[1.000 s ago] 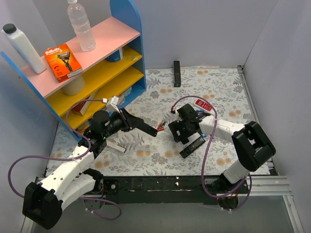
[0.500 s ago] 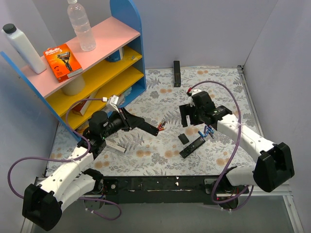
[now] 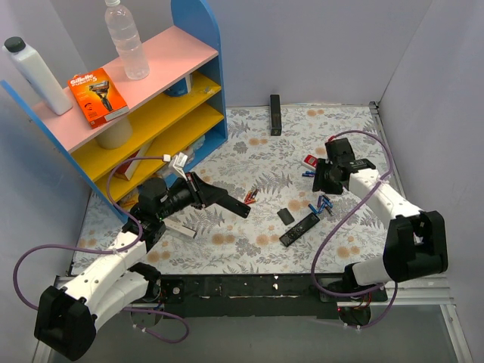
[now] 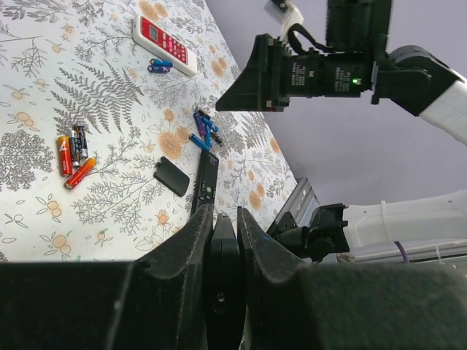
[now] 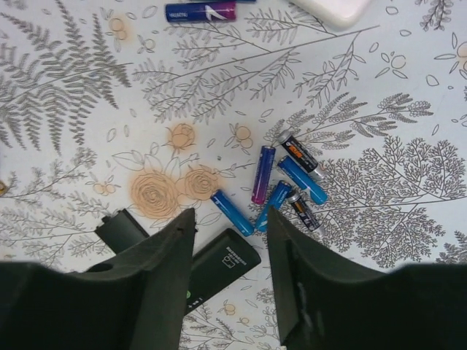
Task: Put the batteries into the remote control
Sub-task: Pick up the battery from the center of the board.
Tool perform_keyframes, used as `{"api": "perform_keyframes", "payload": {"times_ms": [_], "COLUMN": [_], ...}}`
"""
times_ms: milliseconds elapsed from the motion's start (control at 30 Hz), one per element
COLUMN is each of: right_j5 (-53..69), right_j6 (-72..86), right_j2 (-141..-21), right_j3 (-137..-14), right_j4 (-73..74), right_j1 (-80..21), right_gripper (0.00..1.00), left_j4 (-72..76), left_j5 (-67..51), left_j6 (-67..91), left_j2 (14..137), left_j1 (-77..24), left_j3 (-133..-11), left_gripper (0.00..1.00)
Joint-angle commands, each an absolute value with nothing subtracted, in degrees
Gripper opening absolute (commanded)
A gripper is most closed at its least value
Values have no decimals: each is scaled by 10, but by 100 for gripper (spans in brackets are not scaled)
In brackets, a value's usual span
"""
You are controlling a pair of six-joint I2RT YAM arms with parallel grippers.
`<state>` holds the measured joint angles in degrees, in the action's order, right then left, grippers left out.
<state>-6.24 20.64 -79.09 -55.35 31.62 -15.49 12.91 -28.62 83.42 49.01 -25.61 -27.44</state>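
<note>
My left gripper is shut on the slim black remote control, held above the table mid-left and seen edge-on between the fingers. Its small black battery cover lies loose on the table. A cluster of blue batteries, mixed with a purple and dark cells, lies at centre right. My right gripper hovers above that cluster, open with nothing between its fingers.
Another black remote lies beside the cover. Red and orange cells lie mid-table. A red-and-white remote sits beyond the cluster. A black remote lies at the back. The shelf unit stands left.
My right gripper has left the table's middle and swung back right over the battery cluster, its jaws narrower. The battery cover now lies on the table. The left arm has barely shifted.
</note>
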Motion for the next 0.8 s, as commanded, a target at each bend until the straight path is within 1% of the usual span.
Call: {"api": "perform_keyframes", "payload": {"times_ms": [0,67,100,133,200,267,300,767], "right_j5": [-60,-66,-67,-67,-64,-62,-64,-98], "right_j6": [229,229,229,231,232,233,232,233], "right_j2": [-831,-855,-862,-867,-882,-894,-897,-949], "right_j3": [-563,-568,-570,-570,-570,-569,-569,-568], "right_j4": [303,304,302,301,294,288,287,266], "right_j1": [-136,-131,-129,-127,-125,-124,-124,-122], "right_gripper": [46,45,42,41,36,35,32,29], "left_j4": [155,153,152,151,151,150,150,142], "left_j5": [-301,-301,-301,-301,-301,-301,-301,-301], "left_j6": [831,829,829,829,828,829,828,826], "left_j2": [476,475,474,474,473,472,472,474], "left_j1": [-258,-258,-257,-258,-257,-257,-258,-257], "left_j3": [-269,-270,-270,-269,-270,-269,-270,-276], "left_gripper": [0,0,0,0,0,0,0,0]}}
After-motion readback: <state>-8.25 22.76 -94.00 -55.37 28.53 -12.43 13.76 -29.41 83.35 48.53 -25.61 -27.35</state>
